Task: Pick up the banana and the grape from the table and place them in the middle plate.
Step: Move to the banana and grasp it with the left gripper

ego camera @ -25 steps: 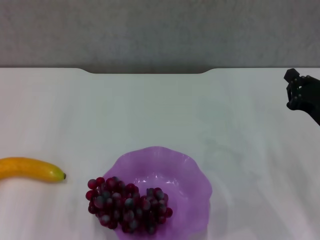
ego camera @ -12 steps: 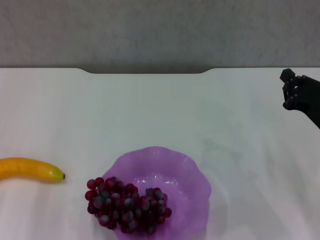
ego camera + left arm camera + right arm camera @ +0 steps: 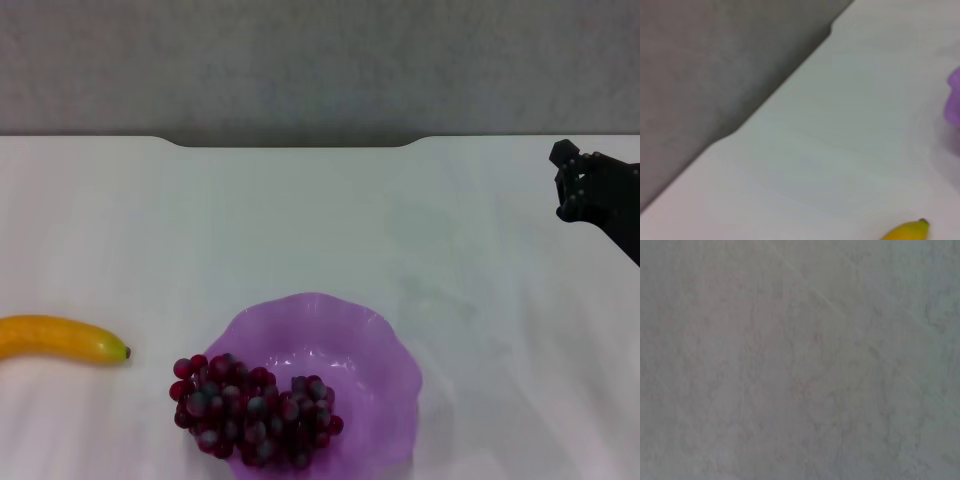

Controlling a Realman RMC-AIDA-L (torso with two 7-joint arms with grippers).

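One of the two fruits is already home: in the head view the grape (image 3: 255, 412) bunch lies in the middle plate (image 3: 385, 350), spilling over its rim on the side away from the right end effector (image 3: 572, 182). That end effector has crept a little inward from the right edge over the last second, hanging above bare tabletop (image 3: 320, 220), well apart from the plate and carrying nothing. Whether its fingers are parted or closed cannot be told. The banana (image 3: 60, 338) lies on the tabletop, on the far side of the plate from that end effector, partly cut off by the frame edge. It looks like the remaining job.

Left wrist view: only the banana's dark-tipped end (image 3: 907, 231) and a sliver of purple plate (image 3: 954, 100) show; the left end effector itself is unseen.

Right wrist view: blank mottled grey surface, nothing identifiable.
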